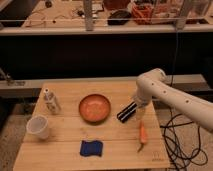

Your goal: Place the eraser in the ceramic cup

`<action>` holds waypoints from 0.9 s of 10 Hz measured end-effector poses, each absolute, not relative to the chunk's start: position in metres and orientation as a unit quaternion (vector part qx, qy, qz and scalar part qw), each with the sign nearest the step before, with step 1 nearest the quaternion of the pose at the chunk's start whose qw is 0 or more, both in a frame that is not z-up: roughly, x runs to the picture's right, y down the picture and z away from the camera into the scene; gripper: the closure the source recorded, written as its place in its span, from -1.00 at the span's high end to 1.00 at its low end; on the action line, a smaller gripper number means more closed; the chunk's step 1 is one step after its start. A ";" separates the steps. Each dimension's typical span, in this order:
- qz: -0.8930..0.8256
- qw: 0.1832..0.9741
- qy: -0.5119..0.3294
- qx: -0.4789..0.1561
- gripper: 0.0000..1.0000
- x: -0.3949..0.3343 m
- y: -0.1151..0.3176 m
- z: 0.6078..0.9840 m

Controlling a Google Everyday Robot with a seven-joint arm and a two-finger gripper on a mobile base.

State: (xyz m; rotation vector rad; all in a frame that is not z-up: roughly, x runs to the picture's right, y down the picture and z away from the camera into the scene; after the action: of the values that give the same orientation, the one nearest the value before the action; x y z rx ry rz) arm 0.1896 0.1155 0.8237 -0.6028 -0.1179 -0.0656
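1. Presently, the gripper [136,106] hangs at the 2 o'clock end of the eraser [126,112], its jaws spread wide and holding nothing.
2. The eraser lies flat on the desk [65,160] at 3 o'clock of the orange bowl [94,108], its length running from 8 o'clock to 2 o'clock.
3. The step in hand looks like the approach to the grasp.
4. To do it well, the gripper should centre over the block's middle, not its end, and close across the narrow width.
5. The carrot [143,135], at 5 o'clock of the eraser, sits near enough that the descent should stay vertical.
6. The ceramic cup [39,127] stands well apart, between 8 and 9 o'clock of the bowl, so the carry should lift clear of the bowl's rim and avoid the glass bottle [50,101] and the blue pad [91,148].
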 end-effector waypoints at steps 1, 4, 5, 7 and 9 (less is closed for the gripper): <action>-0.032 0.952 -0.060 -0.298 0.60 0.187 0.116 0.827; -0.039 0.950 -0.068 -0.301 0.60 0.177 0.117 0.835; -0.042 0.950 -0.070 -0.301 0.60 0.174 0.117 0.836; -0.048 0.949 -0.074 -0.304 0.60 0.169 0.118 0.840; -0.053 0.948 -0.077 -0.306 0.60 0.163 0.119 0.845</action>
State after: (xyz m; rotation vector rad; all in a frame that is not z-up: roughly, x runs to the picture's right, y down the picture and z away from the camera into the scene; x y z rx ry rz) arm 0.1630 0.1193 0.8445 -0.6222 -0.1576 -0.1079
